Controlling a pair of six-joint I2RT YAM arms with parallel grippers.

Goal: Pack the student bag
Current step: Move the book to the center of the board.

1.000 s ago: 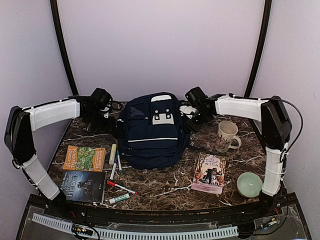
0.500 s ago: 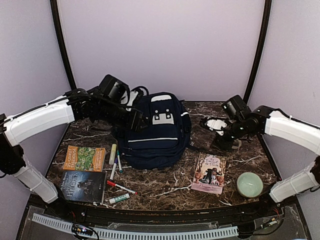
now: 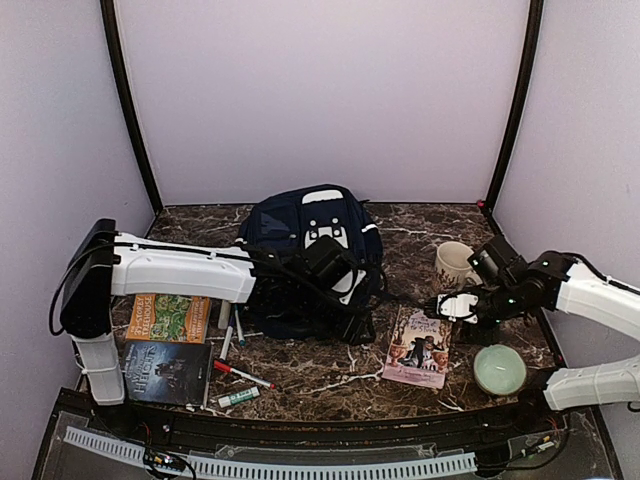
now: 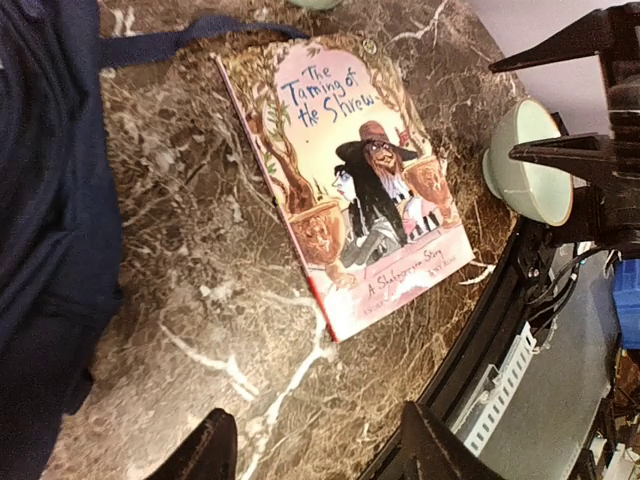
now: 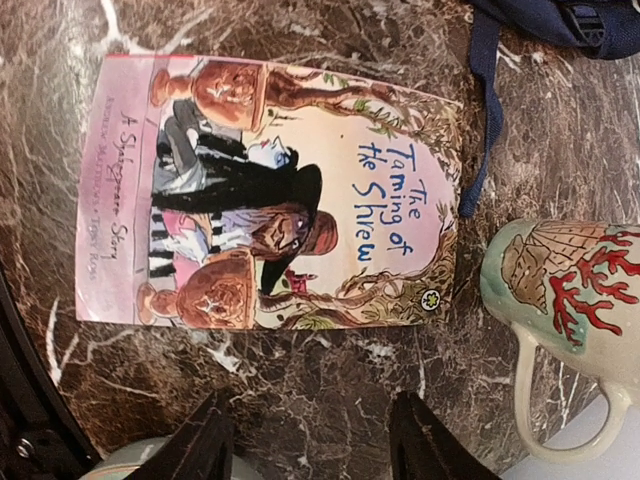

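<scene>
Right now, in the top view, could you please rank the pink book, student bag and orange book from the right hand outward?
1. The pink book, close beside the right hand.
2. The student bag, mid-table, to its left.
3. The orange book, far left edge.

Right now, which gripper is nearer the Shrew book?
Right. The right gripper hovers at the far edge of the book; the left gripper sits by the student bag, farther off.

I see the marble table [image 3: 330,378] carrying a book [image 3: 418,347] just under my right claw [image 3: 446,306]. The mug [image 3: 452,266] is beyond it and the bowl [image 3: 499,369] nearer me. The bag [image 3: 300,228] is to its left, with two more books [image 3: 168,317] and pens [image 3: 236,352] farther left.
</scene>
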